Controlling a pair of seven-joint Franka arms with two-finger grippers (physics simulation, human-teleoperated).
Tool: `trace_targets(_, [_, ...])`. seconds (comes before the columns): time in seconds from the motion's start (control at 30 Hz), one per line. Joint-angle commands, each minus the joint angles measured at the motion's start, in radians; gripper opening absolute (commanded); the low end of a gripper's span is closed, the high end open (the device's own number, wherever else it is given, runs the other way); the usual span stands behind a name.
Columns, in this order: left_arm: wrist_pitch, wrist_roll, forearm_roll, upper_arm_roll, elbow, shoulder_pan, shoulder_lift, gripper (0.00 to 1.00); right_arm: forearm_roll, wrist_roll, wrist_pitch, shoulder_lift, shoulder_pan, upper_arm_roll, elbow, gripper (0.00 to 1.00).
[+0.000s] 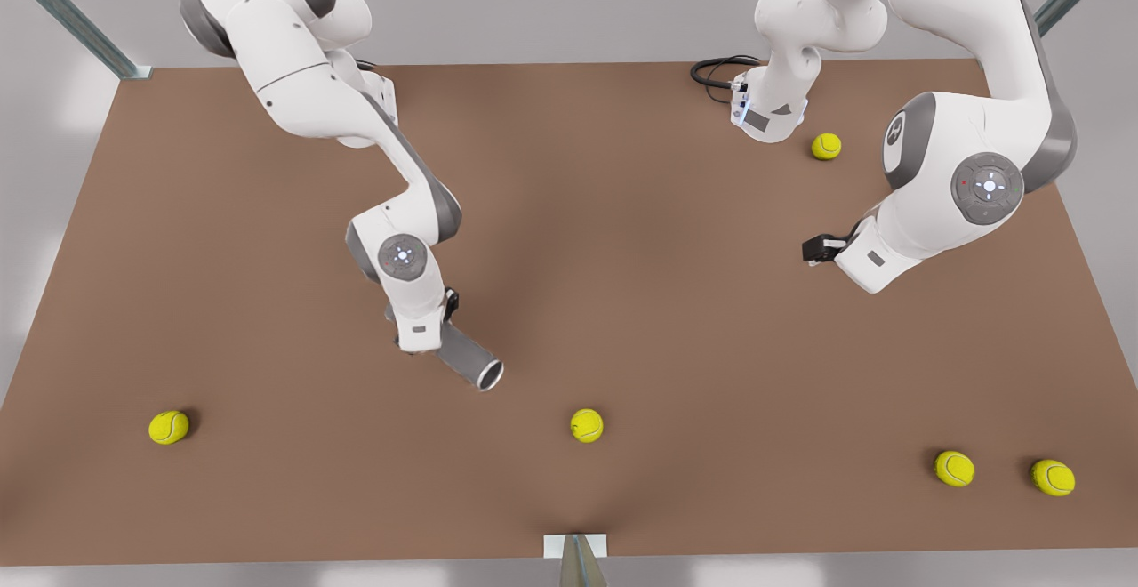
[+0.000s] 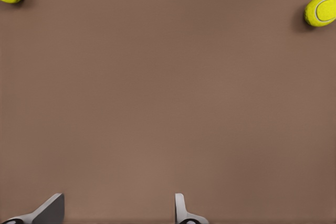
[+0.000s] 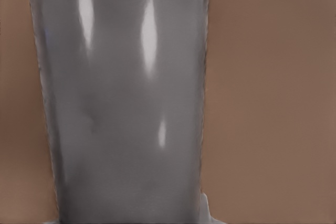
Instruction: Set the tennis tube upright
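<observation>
My right gripper (image 1: 442,338) is clamped on the tennis tube (image 1: 468,359), which hangs tilted just above the table (image 1: 622,240), left of centre in the front view, its light rim towards the near edge (the grey wall (image 3: 123,108) sits right against my wrist camera); my left gripper (image 2: 118,211) waits over bare table at the right, fingers (image 2: 181,208) apart, two tennis balls (image 2: 320,10) beyond it

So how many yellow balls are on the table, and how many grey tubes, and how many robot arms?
Yellow tennis balls: 5
Grey tennis tube: 1
Robot arms: 2, the right gripper at the tube, the left gripper waiting
Total: 8
</observation>
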Motion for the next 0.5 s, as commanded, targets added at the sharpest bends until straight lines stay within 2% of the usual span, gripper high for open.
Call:
trace_targets(0.0, [0.0, -0.001, 0.0, 0.0, 0.0, 0.0, 0.0, 1.0, -0.001, -0.008, -0.001, 0.004, 0.002, 0.0, 0.004, 0.61])
trace_targets(0.2, [0.0, 0.001, 0.0, 0.0, 0.0, 0.0, 0.0, 1.0, -0.002, -0.241, -0.01, 0.107, 0.077, -0.002, 0.156, 0.61])
trace_targets(0.47, [-0.006, -0.001, 0.0, 0.0, 0.0, 0.0, 0.0, 1.0, -0.002, -0.267, -0.021, 0.244, 0.203, -0.002, 0.325, 0.65])
